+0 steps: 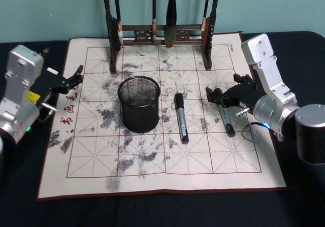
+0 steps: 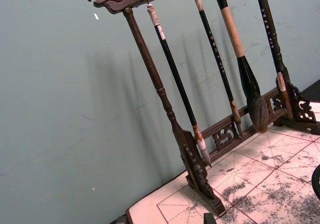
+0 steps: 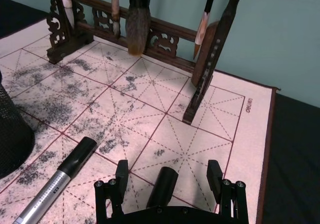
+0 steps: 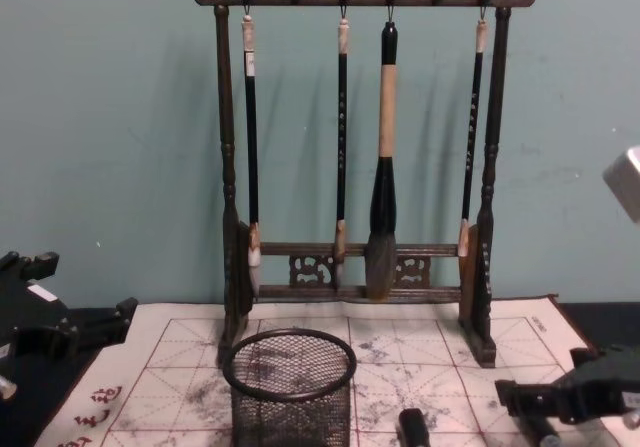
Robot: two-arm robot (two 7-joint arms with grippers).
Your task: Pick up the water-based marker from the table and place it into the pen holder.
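- The right claw [image 3: 167, 170] is spread wide, one finger [image 3: 121, 175] on each side of the dark end of a marker [image 1: 227, 121]. It pinches nothing, and I cannot tell whether either finger touches the barrel
- That marker lies flat on the right part of the mat [image 1: 152, 171]. Its long axis runs far to near, leaning a little to the right at the near end. The fingers stand across that axis, so closing them looks like the natural next move
- A second marker [image 1: 181, 118] lies roughly parallel, between the first one and the holder [image 1: 138, 105]. I cannot tell which one is water-based, but the right claw is set on the outer one
- The holder stands upright with its mouth open, to the left of the right claw and well inside the mat. A straight carry to it would pass over the second marker
- The left claw [image 1: 76, 77] sits parked at the mat's left edge, farther from both markers, and I cannot tell its state
- The mat is flat and cream, with a red grid and grey ink smudges, on a dark table [image 1: 20, 206]. The brush rack [image 1: 162, 34] stands along the mat's far edge, behind the holder, and looks far enough back to leave the mouth reachable from above
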